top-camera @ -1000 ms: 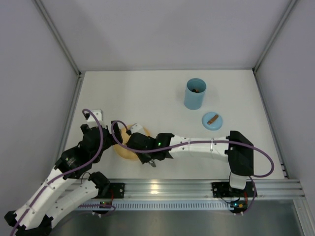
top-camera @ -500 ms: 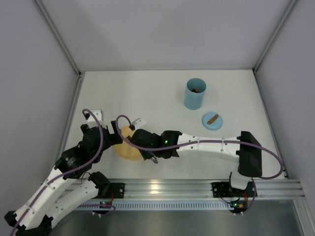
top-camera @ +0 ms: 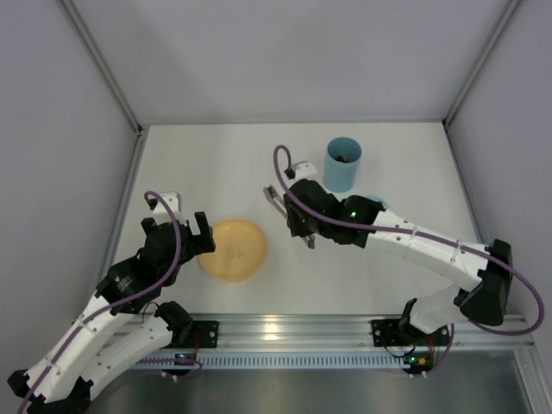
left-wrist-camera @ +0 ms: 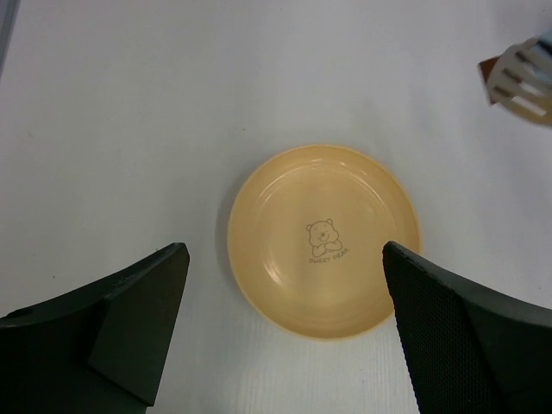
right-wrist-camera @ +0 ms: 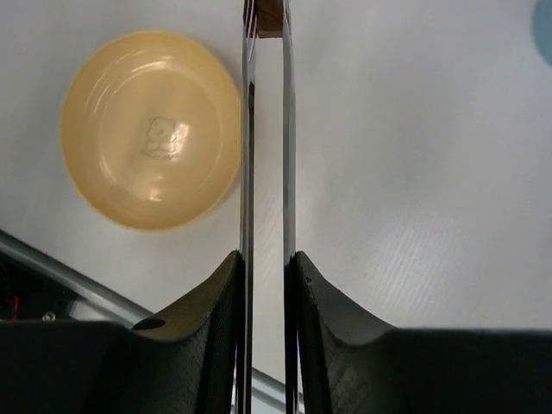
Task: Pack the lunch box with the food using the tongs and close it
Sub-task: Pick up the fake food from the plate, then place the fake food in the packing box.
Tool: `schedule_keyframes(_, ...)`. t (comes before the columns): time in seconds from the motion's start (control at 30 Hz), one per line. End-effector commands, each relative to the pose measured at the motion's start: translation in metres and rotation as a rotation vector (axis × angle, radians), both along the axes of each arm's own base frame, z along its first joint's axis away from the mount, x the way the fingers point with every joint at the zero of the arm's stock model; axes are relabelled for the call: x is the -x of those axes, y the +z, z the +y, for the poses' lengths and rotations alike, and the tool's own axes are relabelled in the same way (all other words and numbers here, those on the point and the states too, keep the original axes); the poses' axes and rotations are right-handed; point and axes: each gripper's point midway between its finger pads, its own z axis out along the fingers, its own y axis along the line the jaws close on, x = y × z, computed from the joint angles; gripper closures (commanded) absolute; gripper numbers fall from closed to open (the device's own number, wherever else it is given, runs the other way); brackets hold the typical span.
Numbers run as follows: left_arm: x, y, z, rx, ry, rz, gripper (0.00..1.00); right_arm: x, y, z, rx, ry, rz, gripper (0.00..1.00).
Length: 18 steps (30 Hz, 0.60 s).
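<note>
Within the last second the right gripper [top-camera: 297, 220] has left its place over the plate [top-camera: 233, 250] and swung out toward the middle of the table [top-camera: 207, 164], carrying the tongs [right-wrist-camera: 287, 129] with it. The left gripper [left-wrist-camera: 280, 259] has stayed where it was, and the plate, half covered before, now lies in full view.

The tongs' two slim arms run straight out from between the right fingers [right-wrist-camera: 216, 319]. The fingers press the arms nearly together, leaving only a narrow slit between them. At the far tips, well beyond the fingertips, a brown food piece [right-wrist-camera: 269, 15] sits pinched between the arms.

The lunch box [top-camera: 342, 164] stands upright and open, to the right of these fingers and further out, apart from the tongs. Something brown lies inside it. Its lid [top-camera: 378, 200] lies back along the arm from the fingers, almost wholly covered by the right forearm, with only a blue edge showing. The plate lies to the left of the right fingers, bare except for a printed bear.

The left gripper hangs just short of the plate with its fingers [left-wrist-camera: 138, 310] spread wide, holding nothing. The plate shows between and just beyond them. The tong tips with the brown piece appear far off, past the right-hand finger.
</note>
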Motion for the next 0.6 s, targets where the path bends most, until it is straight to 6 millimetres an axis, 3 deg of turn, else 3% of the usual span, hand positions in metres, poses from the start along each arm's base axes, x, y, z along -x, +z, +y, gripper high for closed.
schedule_keyframes(0.0,-0.004,0.011,0.0,0.034,0.017,-0.048,0.01,-0.027,0.035,-0.047,-0.02,-0.108,-0.082,0.78)
schedule_keyframes(0.13,-0.003,0.012,0.0,0.032,0.015,-0.049,0.01,-0.063,0.056,-0.108,-0.025,-0.274,-0.122,0.78)
schedule_keyframes(0.23,-0.004,0.012,-0.001,0.033,0.014,-0.049,0.01,-0.08,0.065,-0.14,-0.033,-0.354,-0.135,0.77)
schedule_keyframes(0.33,-0.004,0.012,0.0,0.032,0.015,-0.049,0.01,-0.093,0.072,-0.162,-0.03,-0.409,-0.144,0.77)
schedule_keyframes(0.57,-0.003,0.012,0.0,0.032,0.015,-0.049,0.01,-0.114,0.069,-0.18,-0.021,-0.452,-0.13,0.77)
